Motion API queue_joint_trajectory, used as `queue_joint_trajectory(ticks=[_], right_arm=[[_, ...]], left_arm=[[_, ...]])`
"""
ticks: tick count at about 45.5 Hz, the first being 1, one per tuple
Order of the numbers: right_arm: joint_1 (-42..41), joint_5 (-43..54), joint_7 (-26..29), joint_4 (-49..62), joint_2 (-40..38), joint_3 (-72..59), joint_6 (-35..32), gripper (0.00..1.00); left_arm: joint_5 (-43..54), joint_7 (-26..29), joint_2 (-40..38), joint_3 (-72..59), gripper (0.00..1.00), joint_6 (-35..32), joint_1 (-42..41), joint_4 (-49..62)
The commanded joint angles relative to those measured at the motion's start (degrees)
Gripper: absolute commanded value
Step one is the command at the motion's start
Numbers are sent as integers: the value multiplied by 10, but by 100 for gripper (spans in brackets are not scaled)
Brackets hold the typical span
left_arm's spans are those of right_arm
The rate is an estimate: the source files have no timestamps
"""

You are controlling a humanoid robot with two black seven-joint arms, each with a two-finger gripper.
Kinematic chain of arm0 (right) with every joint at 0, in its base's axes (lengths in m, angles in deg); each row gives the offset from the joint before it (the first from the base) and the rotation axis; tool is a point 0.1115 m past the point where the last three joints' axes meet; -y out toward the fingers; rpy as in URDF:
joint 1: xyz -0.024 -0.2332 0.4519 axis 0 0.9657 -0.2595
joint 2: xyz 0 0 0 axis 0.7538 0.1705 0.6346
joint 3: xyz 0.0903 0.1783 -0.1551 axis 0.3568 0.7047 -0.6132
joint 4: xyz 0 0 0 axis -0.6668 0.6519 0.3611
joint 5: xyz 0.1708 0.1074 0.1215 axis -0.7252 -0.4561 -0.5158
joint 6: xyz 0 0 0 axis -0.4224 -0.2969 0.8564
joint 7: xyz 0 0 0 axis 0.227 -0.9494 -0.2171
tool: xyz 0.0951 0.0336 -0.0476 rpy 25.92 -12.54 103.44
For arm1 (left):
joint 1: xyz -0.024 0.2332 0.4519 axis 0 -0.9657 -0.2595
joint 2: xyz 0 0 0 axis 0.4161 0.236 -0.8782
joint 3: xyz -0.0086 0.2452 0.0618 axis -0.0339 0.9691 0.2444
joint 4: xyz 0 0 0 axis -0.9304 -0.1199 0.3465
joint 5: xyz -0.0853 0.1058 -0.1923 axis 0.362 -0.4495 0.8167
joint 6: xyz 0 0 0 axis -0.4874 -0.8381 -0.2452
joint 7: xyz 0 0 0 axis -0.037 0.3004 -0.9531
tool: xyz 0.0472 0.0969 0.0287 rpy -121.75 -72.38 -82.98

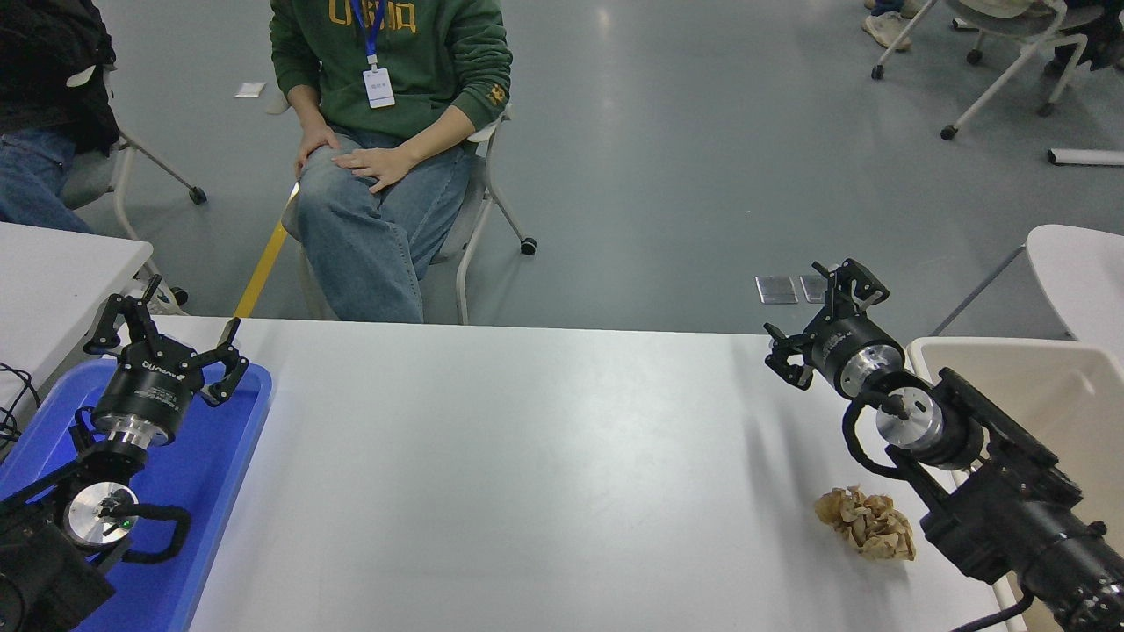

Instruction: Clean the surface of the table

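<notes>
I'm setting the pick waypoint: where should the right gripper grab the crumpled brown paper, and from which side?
Take the crumpled brown paper across its bulging middle, probably from straight above: it lies low and loose on the table surface, offering no handle. The right gripper is open.

1. Bright, even overhead lighting; sharp focus throughout.
2. Soft sheen on the table surface (544, 456); pale glare streaks on the floor (667, 175).
3. Faint shadow left of the right arm (992, 491).
</notes>
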Motion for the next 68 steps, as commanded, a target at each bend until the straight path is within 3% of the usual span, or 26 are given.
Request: queue_joint_trajectory(ticks=[1, 31, 44, 68], right_arm=[[8, 0, -14, -2, 17, 11, 1, 100], [18, 11, -13, -2, -4, -17, -1, 100], [-13, 24, -13, -12, -132, -171, -4, 100], [-78, 238, -8, -192, -338, -393, -4, 100]], left_arm=[[0, 0, 0, 0, 100, 0, 0, 0], [0, 0, 0, 0, 100, 0, 0, 0], [0, 0, 0, 0, 100, 0, 0, 0], [0, 0, 0, 0, 100, 0, 0, 0]])
